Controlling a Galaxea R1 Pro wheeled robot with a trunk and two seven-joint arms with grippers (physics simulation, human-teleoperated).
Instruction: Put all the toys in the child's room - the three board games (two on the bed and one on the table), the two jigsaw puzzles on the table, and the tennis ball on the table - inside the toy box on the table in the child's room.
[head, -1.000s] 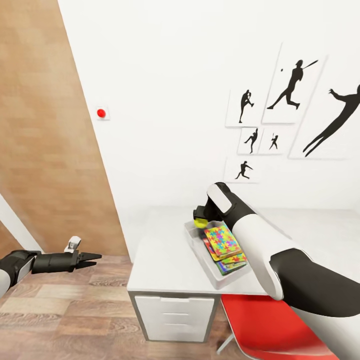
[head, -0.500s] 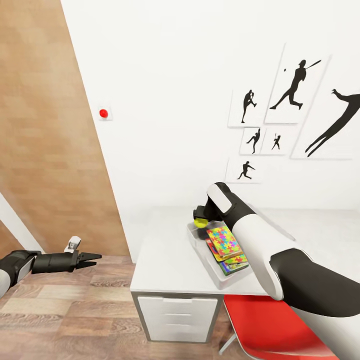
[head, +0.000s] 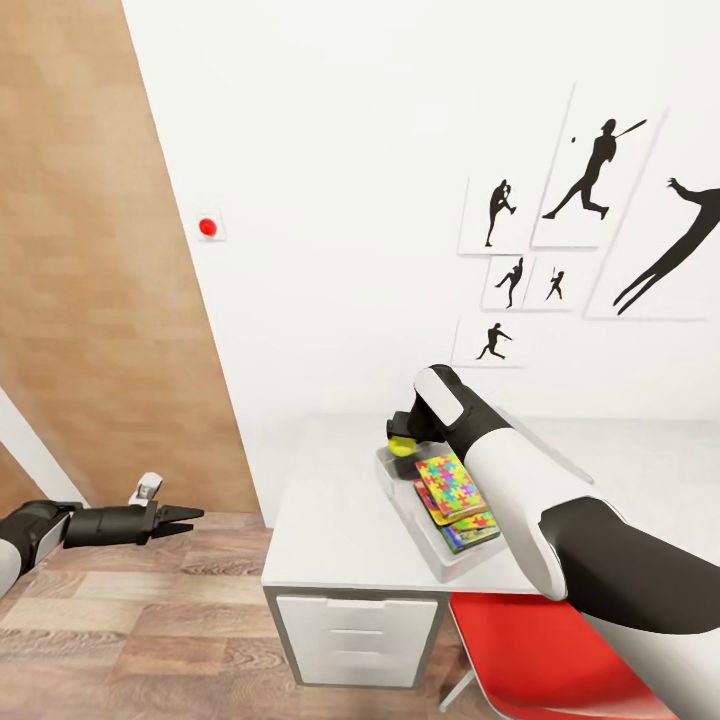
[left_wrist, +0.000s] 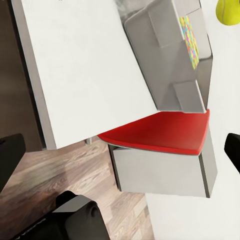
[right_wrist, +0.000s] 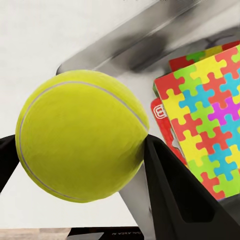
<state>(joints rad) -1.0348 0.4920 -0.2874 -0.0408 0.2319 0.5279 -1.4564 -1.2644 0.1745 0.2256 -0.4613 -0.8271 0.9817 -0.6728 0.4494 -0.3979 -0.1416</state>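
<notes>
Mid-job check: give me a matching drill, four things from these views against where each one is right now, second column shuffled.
Things:
1. tennis ball
2. jigsaw puzzle
3. red chair
4. left pincer

Places:
A. out over the wooden floor, away from the table
B. lying on top of the stack in the toy box
C. tucked under the table edge
D. pinched in the right pincer at the box's far end

Pairs: 1-D, 2-B, 3-C, 4-A
</notes>
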